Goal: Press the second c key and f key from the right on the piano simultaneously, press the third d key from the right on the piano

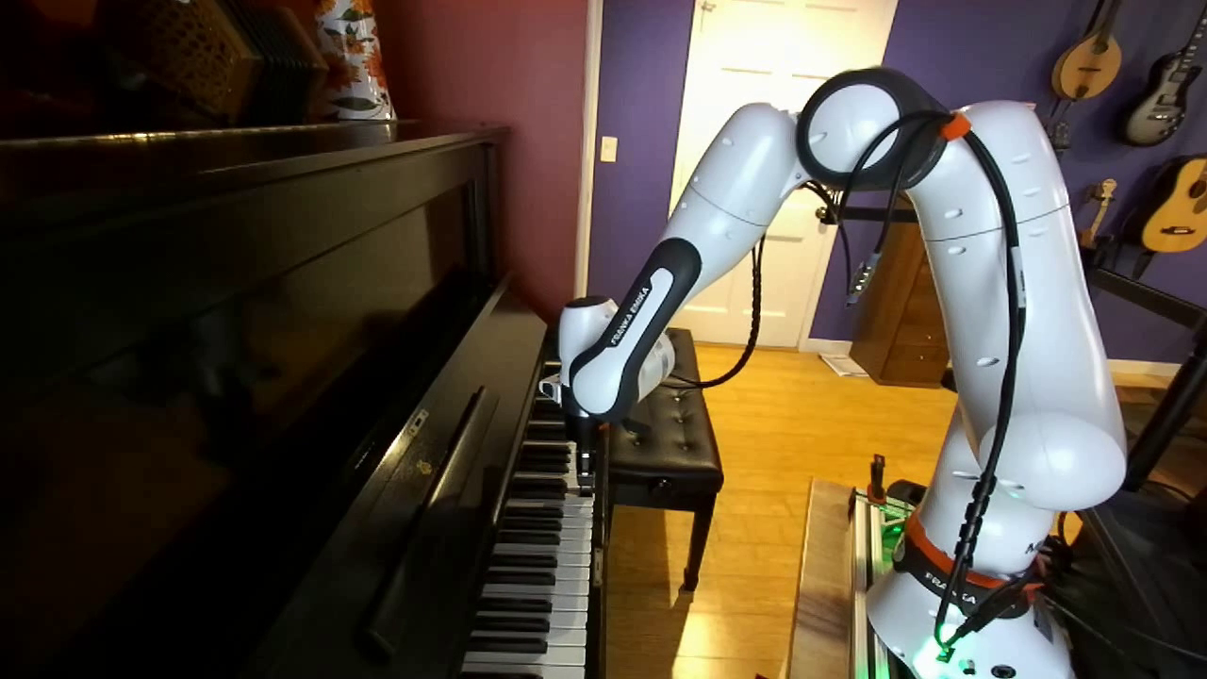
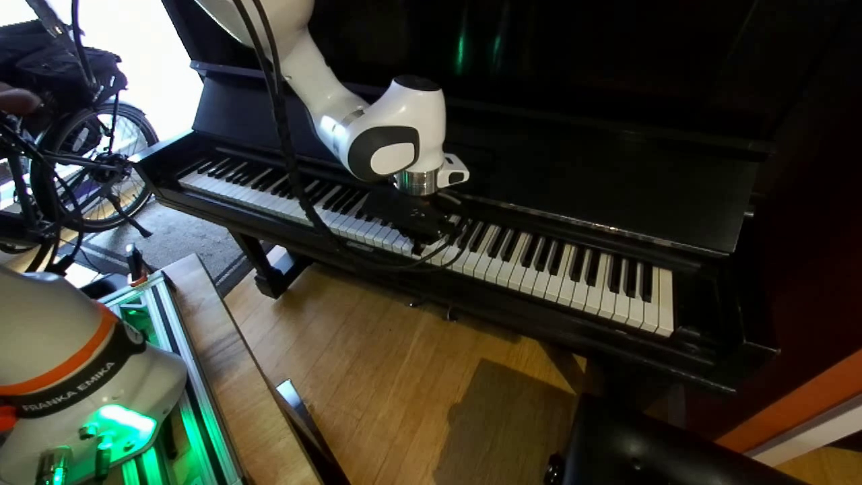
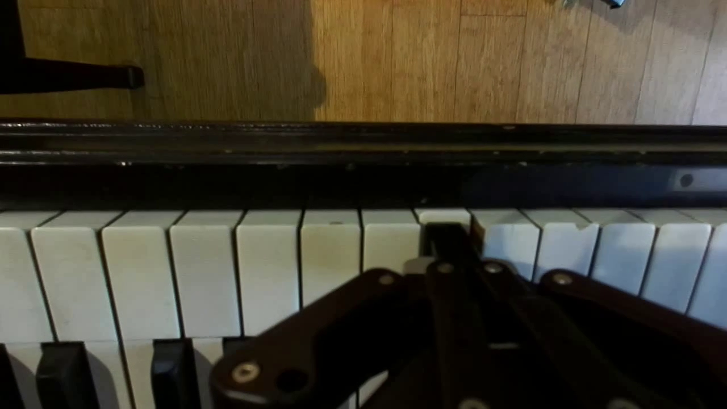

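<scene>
The dark glossy piano (image 1: 330,424) stands along the left in an exterior view and across the back in an exterior view (image 2: 606,168). Its row of white and black keys (image 2: 539,263) also shows in the wrist view (image 3: 207,272). My gripper (image 3: 448,233) points down with its fingers together and nothing seen between them. Its tips rest on one white key (image 3: 443,216), which sits lower than its neighbours; the bare wooden side of the adjoining key shows. The gripper also shows over the keys in both exterior views (image 1: 586,481) (image 2: 419,246). The gripper body hides several keys behind the tips.
The piano's front rail (image 3: 227,187) runs along the key fronts. A black padded bench (image 1: 665,424) stands at the keyboard's far end. A loose black cable (image 2: 404,267) hangs near the gripper. A bicycle (image 2: 87,148) stands beyond the piano. A flowered vase (image 1: 354,61) is on the piano top.
</scene>
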`<action>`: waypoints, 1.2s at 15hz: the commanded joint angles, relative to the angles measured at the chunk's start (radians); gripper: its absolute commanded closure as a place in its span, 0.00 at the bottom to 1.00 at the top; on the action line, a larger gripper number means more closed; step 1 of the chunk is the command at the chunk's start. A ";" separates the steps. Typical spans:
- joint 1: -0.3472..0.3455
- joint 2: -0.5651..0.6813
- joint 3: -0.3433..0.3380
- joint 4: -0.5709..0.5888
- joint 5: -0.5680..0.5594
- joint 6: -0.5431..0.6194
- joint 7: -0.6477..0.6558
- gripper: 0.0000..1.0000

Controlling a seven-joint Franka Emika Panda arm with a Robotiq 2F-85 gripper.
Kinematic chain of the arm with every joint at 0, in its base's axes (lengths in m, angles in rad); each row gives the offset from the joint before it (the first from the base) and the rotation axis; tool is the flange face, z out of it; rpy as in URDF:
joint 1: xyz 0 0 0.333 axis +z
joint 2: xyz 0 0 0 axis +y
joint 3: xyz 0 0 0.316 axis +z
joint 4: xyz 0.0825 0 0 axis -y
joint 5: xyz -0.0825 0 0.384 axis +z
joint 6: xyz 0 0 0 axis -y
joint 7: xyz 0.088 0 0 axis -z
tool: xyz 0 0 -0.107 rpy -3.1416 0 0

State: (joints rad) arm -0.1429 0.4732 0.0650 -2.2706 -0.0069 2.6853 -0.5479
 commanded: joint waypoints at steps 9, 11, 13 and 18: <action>-0.007 0.051 0.000 0.046 -0.030 -0.027 0.036 1.00; -0.009 0.035 0.003 0.033 -0.029 -0.021 0.032 1.00; -0.015 -0.004 0.010 0.000 -0.023 0.001 0.024 1.00; -0.059 -0.144 0.057 -0.118 0.018 0.061 -0.029 1.00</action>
State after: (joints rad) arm -0.1533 0.4396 0.0767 -2.2835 -0.0111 2.7034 -0.5365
